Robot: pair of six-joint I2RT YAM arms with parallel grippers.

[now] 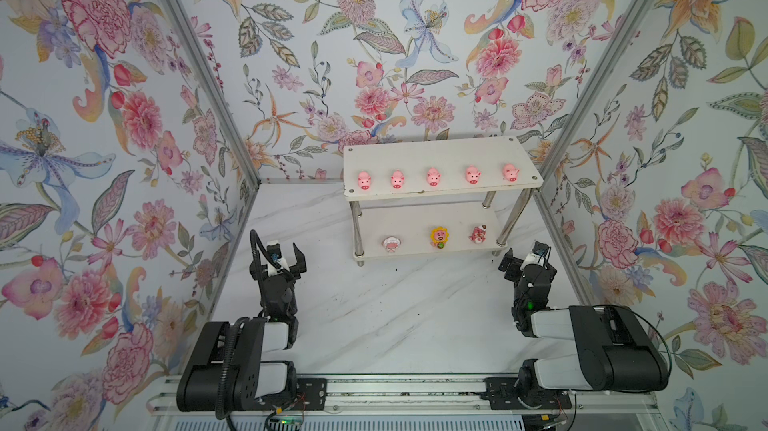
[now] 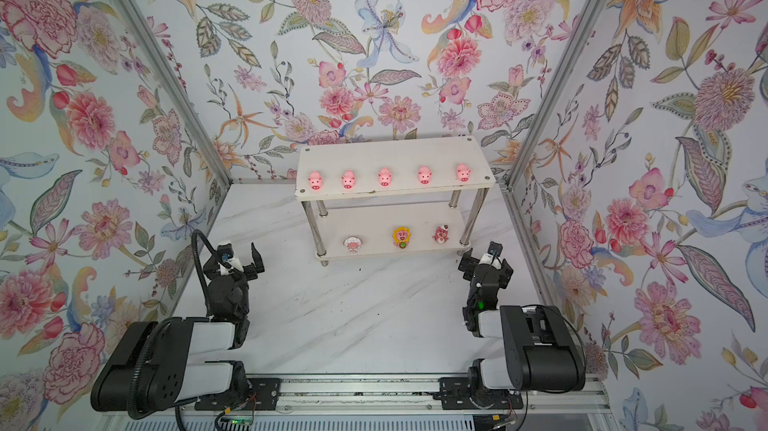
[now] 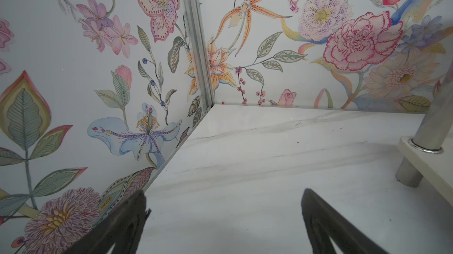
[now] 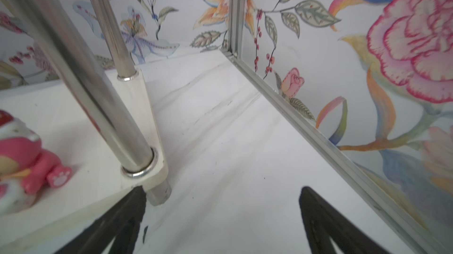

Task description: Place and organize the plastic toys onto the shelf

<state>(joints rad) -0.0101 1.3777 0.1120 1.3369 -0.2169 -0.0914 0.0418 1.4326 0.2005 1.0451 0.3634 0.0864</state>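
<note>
Room: floral-papered walls (image 1: 104, 117) with aluminium corner posts enclose the cell on three sides, filling most of both top views.
Bench: white marbled top (image 1: 395, 316), bare in the lower centre of the frame between the two arms; a few dark specks on it.
Shelf: the two-tier shelf (image 1: 436, 154) stands right of centre, against the back wall.
Toys, upper board: five pink pigs (image 1: 433, 177) in an evenly spaced row, all facing forward.
Toys, lower board: white-pink figurine (image 1: 391, 244), sunflower figurine (image 1: 439, 237), dark pink bear (image 1: 478, 234), spaced apart.
Step in hand: judged complete; no toy lies on the bench. Best move is to keep both arms clear of the chrome legs.
Left tool (image 1: 281, 260): jaws apart, empty, lower left of the shelf.
Right tool (image 1: 527, 262): jaws apart, empty, just beside the shelf's near right leg (image 4: 98, 88).
</note>
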